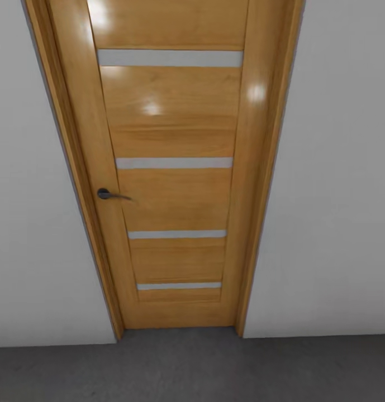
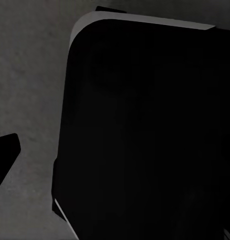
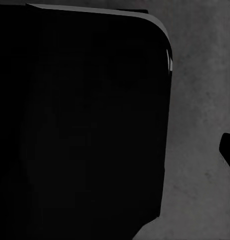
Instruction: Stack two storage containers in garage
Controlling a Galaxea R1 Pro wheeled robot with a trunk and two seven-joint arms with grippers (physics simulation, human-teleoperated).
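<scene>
The head view looks down at a closed wooden door of warm honey-coloured wood, set in a matching frame between pale grey-white walls. Four narrow frosted strips cross the door panel one above another, and a dark lever handle sits at the door's left edge, pointing toward the middle of the panel. Glossy highlights lie on the upper part of the wood. Below the door and the walls runs the floor, dark grey, mottled concrete that meets the door's bottom edge and the foot of each wall. In the left wrist view a large black rounded body with a thin pale rim, seemingly part of the robot itself, covers most of the picture, with the same grey concrete beside it; a dark wedge-shaped piece pokes in from the edge, possibly one finger of the left pincer, but whether that pincer is spread or pressed together cannot be told. The right wrist view is much the same: a broad black rounded body over grey concrete, and a small dark piece at the picture's edge, so the right pincer's state cannot be told either. The concrete is just the floor here, lying under the robot and in front of the door.
</scene>
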